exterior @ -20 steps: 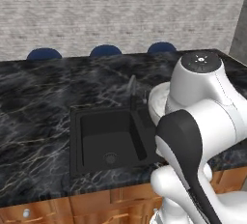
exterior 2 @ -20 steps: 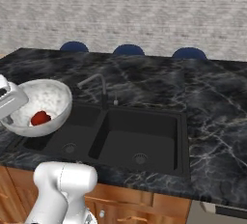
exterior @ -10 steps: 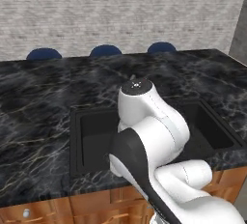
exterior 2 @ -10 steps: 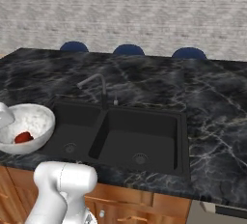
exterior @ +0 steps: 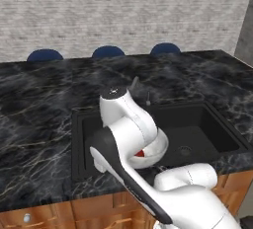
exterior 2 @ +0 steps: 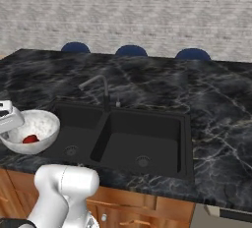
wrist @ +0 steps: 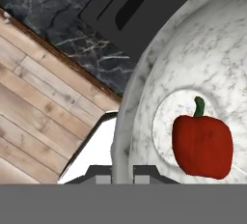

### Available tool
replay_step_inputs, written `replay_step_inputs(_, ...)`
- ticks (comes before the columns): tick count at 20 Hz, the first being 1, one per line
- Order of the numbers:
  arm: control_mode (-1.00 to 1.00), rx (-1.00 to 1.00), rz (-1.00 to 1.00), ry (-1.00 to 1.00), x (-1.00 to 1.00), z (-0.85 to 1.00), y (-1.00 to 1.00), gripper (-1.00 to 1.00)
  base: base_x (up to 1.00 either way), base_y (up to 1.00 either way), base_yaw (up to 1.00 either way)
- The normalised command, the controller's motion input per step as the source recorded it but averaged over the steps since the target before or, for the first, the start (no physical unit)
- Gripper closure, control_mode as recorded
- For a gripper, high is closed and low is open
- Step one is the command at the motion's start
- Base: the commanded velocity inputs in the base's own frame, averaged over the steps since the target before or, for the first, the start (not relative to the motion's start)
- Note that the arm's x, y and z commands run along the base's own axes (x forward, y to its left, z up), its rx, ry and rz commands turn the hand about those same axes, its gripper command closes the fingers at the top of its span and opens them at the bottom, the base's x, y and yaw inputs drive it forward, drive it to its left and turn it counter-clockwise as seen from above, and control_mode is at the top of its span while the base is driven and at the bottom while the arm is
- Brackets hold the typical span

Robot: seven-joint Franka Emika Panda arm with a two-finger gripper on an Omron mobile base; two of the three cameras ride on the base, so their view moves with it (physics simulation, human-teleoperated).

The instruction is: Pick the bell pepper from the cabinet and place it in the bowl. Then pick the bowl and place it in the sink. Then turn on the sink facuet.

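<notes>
My gripper (exterior 2: 14, 123) is shut on the near rim of the white-grey speckled bowl (exterior 2: 34, 131) and holds it in the air over the front left corner of the black two-basin sink (exterior 2: 142, 138). The dark-red bell pepper (exterior 2: 30, 138) lies inside the bowl. In the hand view the pepper (wrist: 202, 146) rests on the bottom of the bowl (wrist: 212, 63), and the fingertips (wrist: 102, 177) pinch the rim. From the left base view my arm covers most of the bowl (exterior: 157, 146) above the sink (exterior: 197, 134). The curved faucet (exterior 2: 98, 87) stands behind the divider. The cabinet is below the counter.
A black marble counter (exterior 2: 211, 104) surrounds the sink. Three blue stool tops (exterior 2: 130, 50) show behind its far edge, before a grey brick wall. Wooden base drawers (exterior: 44, 215) run below the counter's front. Wood floor (wrist: 34, 107) lies under the bowl's near side.
The arm has swung leftward across the sink in the left base view. The bowl with the pepper has come down and toward the counter's front edge, still gripped.
</notes>
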Motion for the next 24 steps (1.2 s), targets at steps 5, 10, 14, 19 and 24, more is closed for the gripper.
replay_step_inputs(5,-1.0,0.0,-0.02,0.03,0.82,-0.39,0.0,1.0,0.0,0.0,0.0)
replay_step_inputs(10,-1.0,0.0,0.0,0.0,0.75,-0.4,0.0,1.0,0.0,0.0,0.0)
replay_step_inputs(14,-1.0,0.0,0.0,0.0,0.57,-0.51,0.0,1.0,0.0,0.0,0.0)
replay_step_inputs(19,-1.0,0.0,0.0,0.0,0.5,-0.55,0.0,1.0,0.0,0.0,0.0)
replay_step_inputs(24,-1.0,0.0,0.0,0.0,0.35,-0.41,0.0,1.0,0.0,0.0,0.0)
